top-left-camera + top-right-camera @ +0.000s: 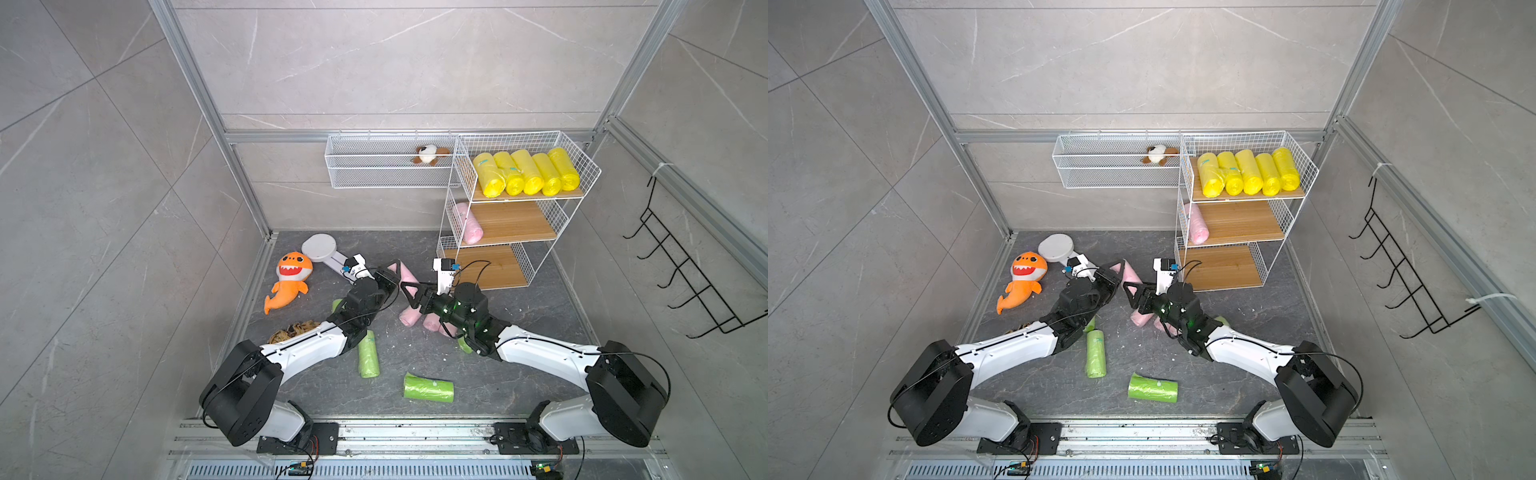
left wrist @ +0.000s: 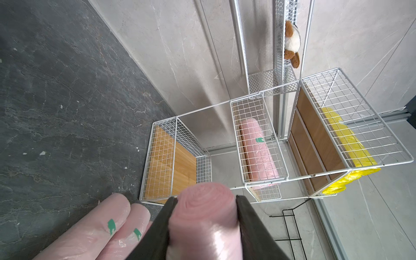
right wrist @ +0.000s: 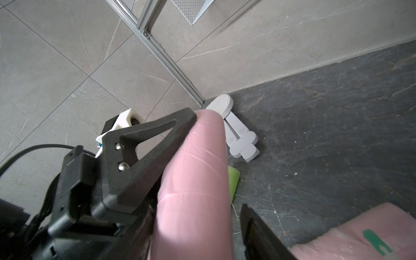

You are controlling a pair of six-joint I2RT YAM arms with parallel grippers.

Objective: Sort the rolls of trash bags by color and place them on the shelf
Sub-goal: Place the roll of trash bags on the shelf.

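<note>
My left gripper is shut on the end of a pale pink roll, held above the floor in front of the shelf. My right gripper is open with its jaws around the same roll; a gap shows at one finger. Both grippers meet mid-floor in both top views. Several yellow rolls fill the top tier. One pink roll lies on the middle tier. More pink rolls and green rolls lie on the floor.
An orange shark plush and a white folding device lie at the back left. A long white wire basket holding a plush dog hangs on the back wall. A black hook rack hangs on the right wall.
</note>
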